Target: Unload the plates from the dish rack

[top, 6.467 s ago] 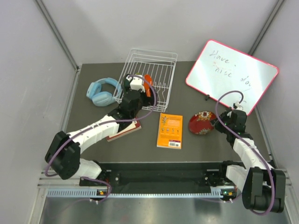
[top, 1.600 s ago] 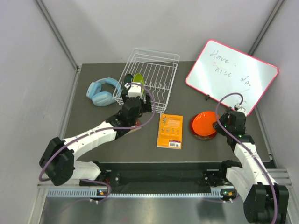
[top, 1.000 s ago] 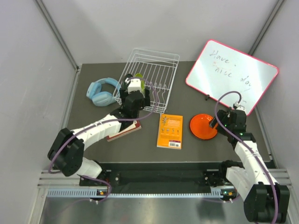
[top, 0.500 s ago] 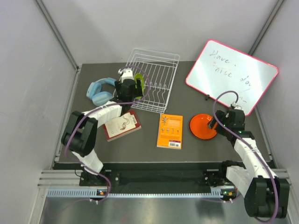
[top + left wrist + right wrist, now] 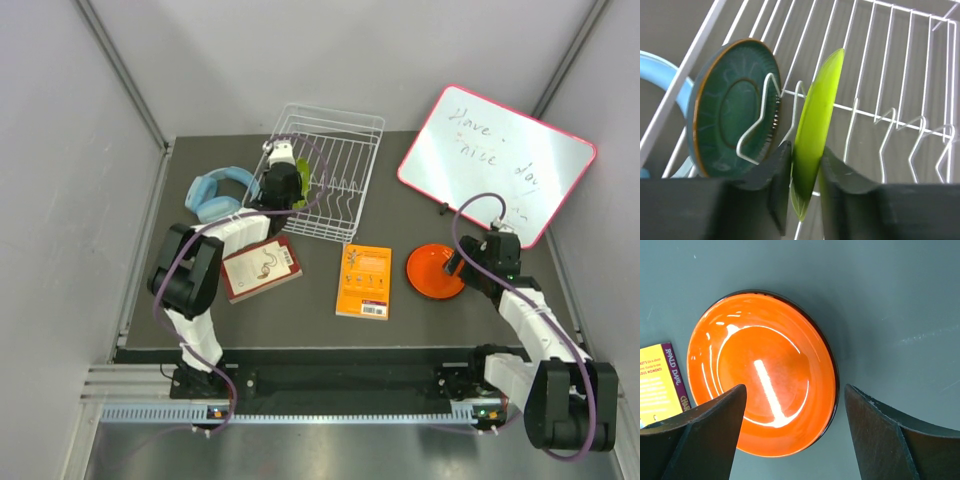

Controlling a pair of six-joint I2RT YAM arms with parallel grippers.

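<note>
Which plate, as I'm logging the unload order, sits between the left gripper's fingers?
The lime green plate, standing on edge in the dish rack, pinched by the left gripper. The dark teal plate stands beside it, outside the grip.

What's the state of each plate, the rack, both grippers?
dish rack: holds two upright plates
lime green plate: upright in slot
teal plate: upright in next slot
orange plate: flat on red flowered plate
left gripper: shut on lime green plate
right gripper: open above orange plate
</note>
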